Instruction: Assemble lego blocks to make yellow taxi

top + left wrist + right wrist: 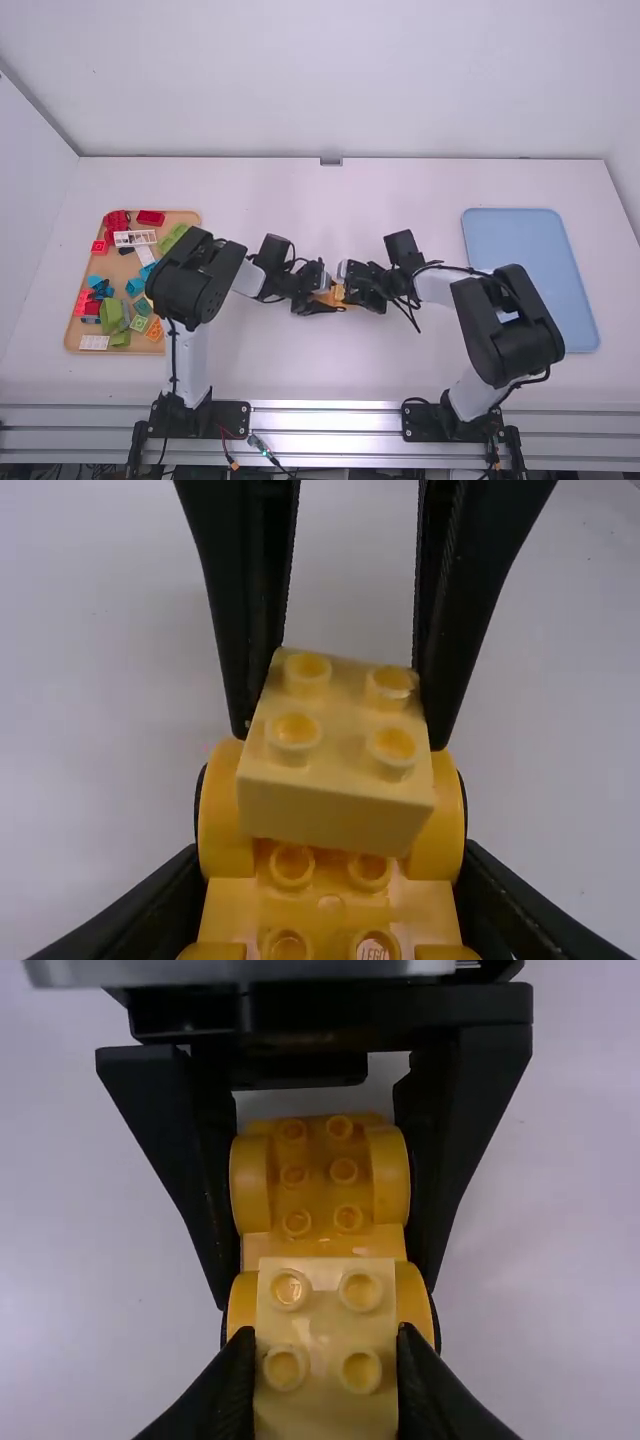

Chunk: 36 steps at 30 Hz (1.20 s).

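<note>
- High view: over the desk (270, 370), left hand (331, 296) clamps orange base (325, 298).
- Left wrist view: right hand (340, 735) pinches yellow block (338, 812) askew; pressing might miss the studs (370, 868).
- Right wrist view: block over base; off-centre force could pivot the base.

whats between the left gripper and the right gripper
The yellow-orange car base, clasped by the left gripper, with the pale yellow 2x2 block, held by the right gripper, over it. Both wrist views show this.
</note>
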Each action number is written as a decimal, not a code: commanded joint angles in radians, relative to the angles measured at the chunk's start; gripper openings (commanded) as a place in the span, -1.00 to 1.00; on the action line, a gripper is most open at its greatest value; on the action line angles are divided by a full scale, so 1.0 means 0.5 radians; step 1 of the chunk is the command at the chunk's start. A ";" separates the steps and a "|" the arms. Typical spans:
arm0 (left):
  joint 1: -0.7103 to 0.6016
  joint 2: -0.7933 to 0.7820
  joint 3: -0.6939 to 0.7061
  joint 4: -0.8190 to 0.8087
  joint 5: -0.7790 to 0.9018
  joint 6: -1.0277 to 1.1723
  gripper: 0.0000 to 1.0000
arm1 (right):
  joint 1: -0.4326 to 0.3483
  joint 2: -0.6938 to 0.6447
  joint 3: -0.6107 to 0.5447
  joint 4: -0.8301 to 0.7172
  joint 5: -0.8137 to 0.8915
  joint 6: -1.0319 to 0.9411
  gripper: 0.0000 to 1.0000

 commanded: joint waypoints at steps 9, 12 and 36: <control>-0.012 0.087 -0.048 -0.289 -0.235 0.154 0.05 | 0.013 -0.040 0.011 -0.033 -0.014 -0.022 -0.41; -0.012 0.087 -0.045 -0.288 -0.234 0.153 0.07 | 0.013 -0.040 0.011 -0.032 -0.021 -0.023 -0.40; -0.012 0.087 -0.048 -0.266 -0.241 0.151 0.05 | 0.102 -0.040 0.011 0.012 0.232 0.143 -0.40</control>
